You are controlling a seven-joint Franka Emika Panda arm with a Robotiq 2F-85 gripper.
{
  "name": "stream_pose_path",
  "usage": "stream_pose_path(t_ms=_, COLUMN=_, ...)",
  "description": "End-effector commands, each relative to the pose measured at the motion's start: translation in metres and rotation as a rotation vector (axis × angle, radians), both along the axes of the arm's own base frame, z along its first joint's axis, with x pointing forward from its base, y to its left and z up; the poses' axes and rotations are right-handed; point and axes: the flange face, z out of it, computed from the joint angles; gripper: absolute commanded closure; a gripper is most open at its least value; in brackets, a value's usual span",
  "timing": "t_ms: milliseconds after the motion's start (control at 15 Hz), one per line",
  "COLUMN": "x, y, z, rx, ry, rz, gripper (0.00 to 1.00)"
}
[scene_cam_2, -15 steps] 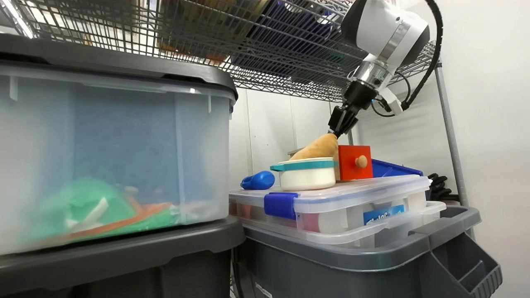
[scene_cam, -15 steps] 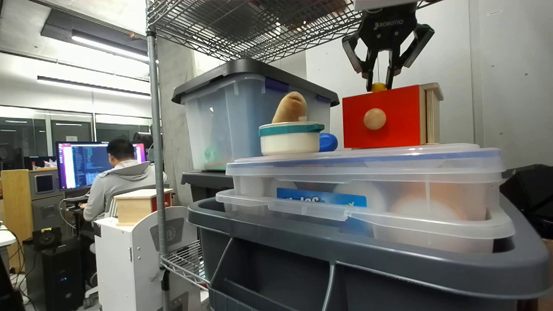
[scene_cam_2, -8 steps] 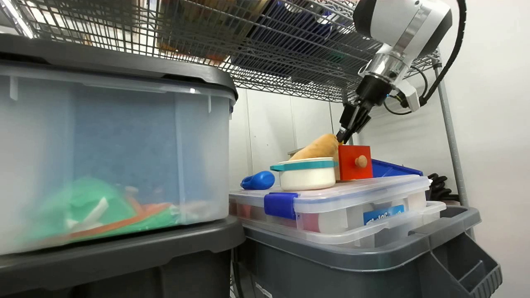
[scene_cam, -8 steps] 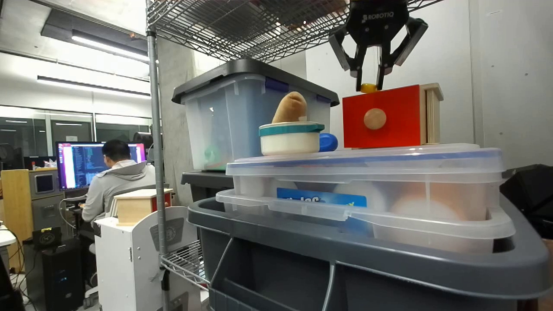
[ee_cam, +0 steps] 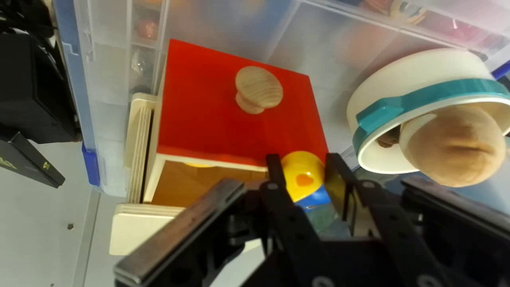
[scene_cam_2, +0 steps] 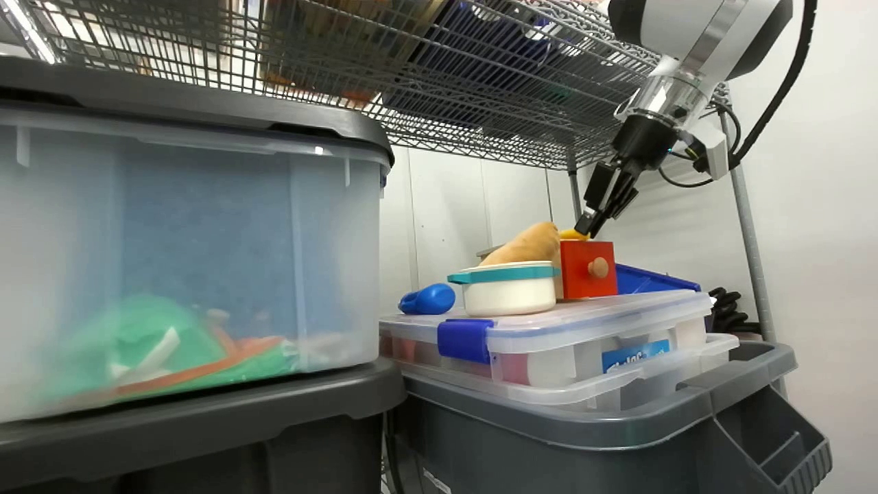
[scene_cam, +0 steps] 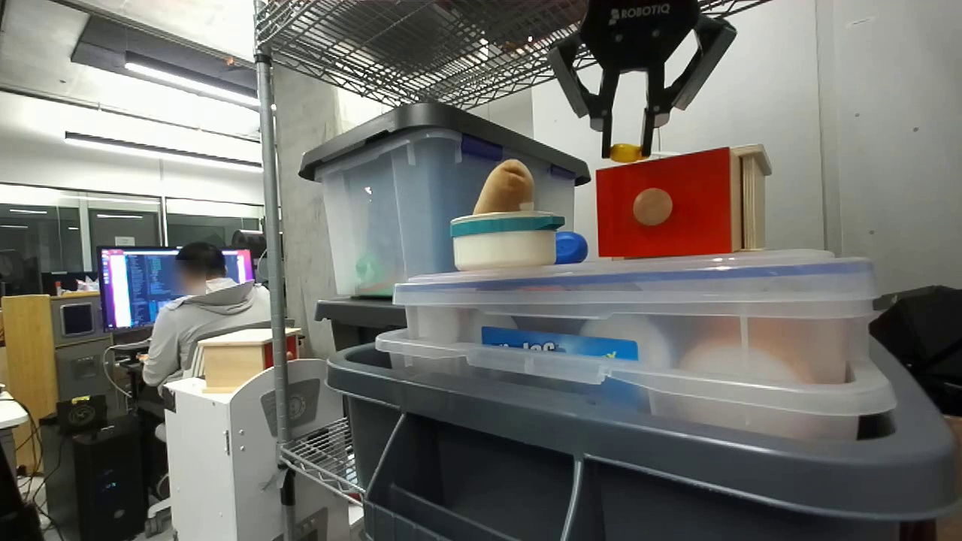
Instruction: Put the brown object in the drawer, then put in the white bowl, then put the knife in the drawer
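Observation:
My gripper (ee_cam: 303, 161) is shut on a small yellow item (ee_cam: 301, 175) with an orange patch, held just above the drawer's front edge. In both exterior views the gripper (scene_cam: 626, 152) points downward over the drawer (scene_cam: 661, 214). This red-fronted drawer (ee_cam: 223, 111) with a wooden knob is pulled out; its brown interior shows behind the front, with a sliver of yellow inside. Beside it stands the white bowl (scene_cam_2: 511, 296) with a teal band. The tan brown object (ee_cam: 454, 147) sits in that bowl, rising above its rim. The knife is the yellow item in my gripper.
A clear lidded tub (scene_cam: 639, 282) carries the drawer and bowl, on a dark grey bin (scene_cam: 639, 443). A blue object (scene_cam_2: 429, 300) lies next to the bowl. A tall tub (scene_cam: 443, 195) stands beside, and a wire shelf (scene_cam: 451, 45) hangs close above.
The gripper, still holding the yellow item, has shifted left in an exterior view and right in another. The yellow item now shows past the brown object. Drawer and bowl have stayed put.

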Motion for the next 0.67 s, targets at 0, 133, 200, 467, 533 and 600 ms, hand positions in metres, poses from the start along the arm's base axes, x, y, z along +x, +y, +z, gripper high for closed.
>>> stream_pose_path(t_ms=0, x=-0.014, y=-0.001, z=0.007, rx=-0.004, ry=-0.005, rz=-0.019, gripper=0.92)
stream_pose_path(t_ms=133, x=-0.018, y=-0.003, z=0.007, rx=-0.007, ry=0.005, rz=-0.032, gripper=0.92)
stream_pose_path(t_ms=200, x=-0.020, y=-0.004, z=0.008, rx=-0.005, ry=0.009, rz=-0.036, gripper=0.92)
stream_pose_path(t_ms=467, x=-0.028, y=-0.003, z=0.014, rx=0.003, ry=0.027, rz=-0.055, gripper=0.92)
stream_pose_path(t_ms=533, x=-0.029, y=-0.003, z=0.016, rx=0.002, ry=0.030, rz=-0.060, gripper=0.92)
stream_pose_path(t_ms=600, x=-0.030, y=-0.003, z=0.018, rx=0.003, ry=0.033, rz=-0.066, gripper=0.92)
